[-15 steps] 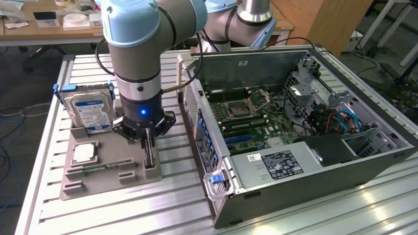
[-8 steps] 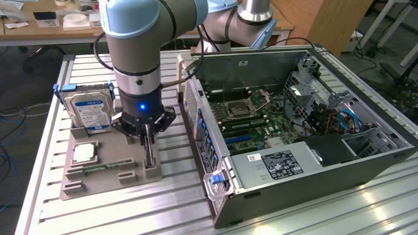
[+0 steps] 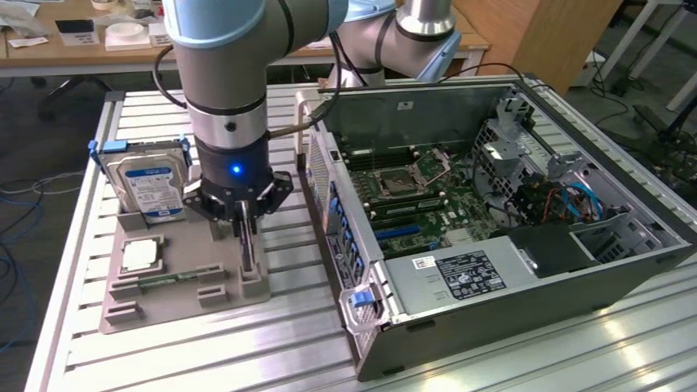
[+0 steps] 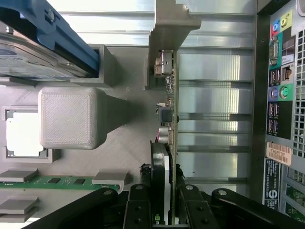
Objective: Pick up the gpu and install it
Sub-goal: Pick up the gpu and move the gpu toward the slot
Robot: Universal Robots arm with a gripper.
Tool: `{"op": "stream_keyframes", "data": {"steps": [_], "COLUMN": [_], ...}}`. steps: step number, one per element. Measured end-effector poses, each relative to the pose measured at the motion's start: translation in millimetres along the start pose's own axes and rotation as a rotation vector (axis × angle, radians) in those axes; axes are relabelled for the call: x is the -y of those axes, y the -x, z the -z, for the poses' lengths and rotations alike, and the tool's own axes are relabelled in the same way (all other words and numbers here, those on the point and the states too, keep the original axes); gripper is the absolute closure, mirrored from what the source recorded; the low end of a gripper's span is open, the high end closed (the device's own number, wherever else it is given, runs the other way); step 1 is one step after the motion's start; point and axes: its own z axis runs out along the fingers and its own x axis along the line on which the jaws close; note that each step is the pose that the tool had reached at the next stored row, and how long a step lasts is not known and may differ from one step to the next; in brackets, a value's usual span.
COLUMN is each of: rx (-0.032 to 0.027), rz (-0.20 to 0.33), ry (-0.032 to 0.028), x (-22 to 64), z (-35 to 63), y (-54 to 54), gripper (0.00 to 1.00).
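Gpu (image 3: 250,251) (image 4: 170,95) stands on edge at the holder's (image 3: 163,310) edge nearest the computer case (image 3: 523,302), its top hidden where the gripper (image 3: 241,224) (image 4: 167,200) pinches it. Hard drive (image 3: 153,184) and chip (image 3: 142,255) sit alongside.

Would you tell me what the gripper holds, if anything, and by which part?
The gpu, pinched across both faces at its top edge, standing in the gray holder.

Wooden desk (image 3: 33,53), grey floor (image 3: 49,147)
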Motion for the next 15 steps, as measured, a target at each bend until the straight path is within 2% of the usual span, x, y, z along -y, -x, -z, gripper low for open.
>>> {"op": "stream_keyframes", "data": {"steps": [8,15], "rx": [0.0001,0.0001], "rz": [0.000,0.000], "ry": [0.0027,0.0050], "x": [-0.4,-0.6], "z": [13.5,20.7], "y": [-0.2,-0.3], "gripper": [0.72,0.72]}}
